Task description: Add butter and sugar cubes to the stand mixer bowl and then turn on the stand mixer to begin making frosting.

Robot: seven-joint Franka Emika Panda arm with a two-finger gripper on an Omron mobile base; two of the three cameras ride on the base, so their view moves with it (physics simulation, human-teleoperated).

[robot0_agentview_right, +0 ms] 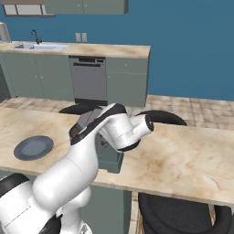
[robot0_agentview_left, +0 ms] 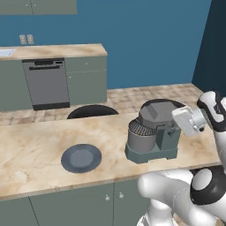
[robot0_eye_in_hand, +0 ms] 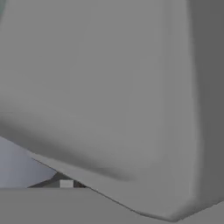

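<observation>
The dark grey-green stand mixer (robot0_agentview_left: 156,132) stands on the marble island counter (robot0_agentview_left: 39,145), with its grey metal bowl (robot0_agentview_left: 140,141) under the angular head. My gripper (robot0_agentview_left: 177,118) is pressed against the right rear side of the mixer head, its fingers hidden behind the white hand. In the hand view, the head's grey surface (robot0_eye_in_hand: 109,87) sits very close to the camera and the fingertips cannot be made out. From the right base view my arm covers most of the mixer (robot0_agentview_right: 109,159). The butter and the sugar cubes are out of view.
A flat dark grey-blue round plate (robot0_agentview_left: 81,158) (robot0_agentview_right: 33,147) lies on the counter left of the mixer. Dark round stools (robot0_agentview_left: 92,111) (robot0_agentview_right: 183,215) stand around the island. A back counter with a dishwasher (robot0_agentview_left: 46,83) and a sink (robot0_agentview_right: 39,45) lines the far wall.
</observation>
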